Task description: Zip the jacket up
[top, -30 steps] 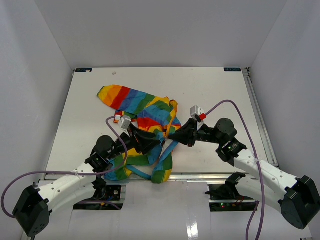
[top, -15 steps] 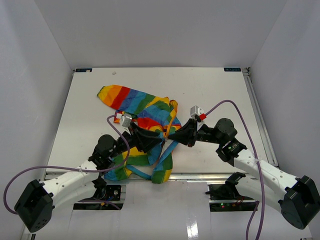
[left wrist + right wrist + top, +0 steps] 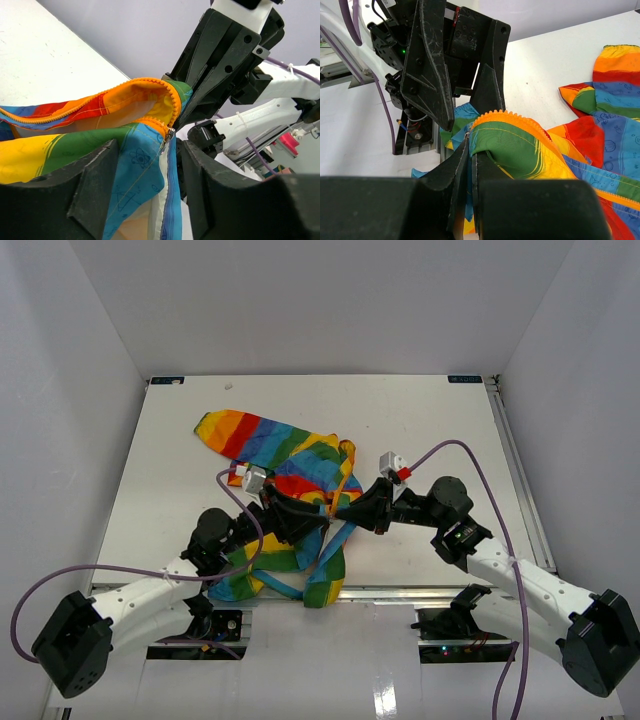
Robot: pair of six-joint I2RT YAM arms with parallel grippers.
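Note:
The rainbow-striped jacket (image 3: 285, 445) lies crumpled mid-table, one sleeve stretched to the far left. My right gripper (image 3: 342, 510) is shut on a lifted fold of the jacket (image 3: 520, 145) by the orange zipper teeth (image 3: 515, 119); a small metal slider (image 3: 468, 134) sits at its fingertips (image 3: 464, 150). My left gripper (image 3: 150, 146) faces it, open, with its jaws on either side of the hanging light-blue trim and white lining (image 3: 172, 200), just below the slider (image 3: 170, 134). In the top view the left gripper (image 3: 312, 523) nearly meets the right one.
The white table (image 3: 430, 420) is boxed in by white walls on three sides. A metal rail (image 3: 515, 465) runs along its right edge. Part of the jacket hangs over the near edge (image 3: 325, 592). Purple cables (image 3: 470, 455) loop off both arms.
My left gripper has crept forward toward the right gripper and its jaws have narrowed around the blue trim. The right arm and the held fold have stayed put.

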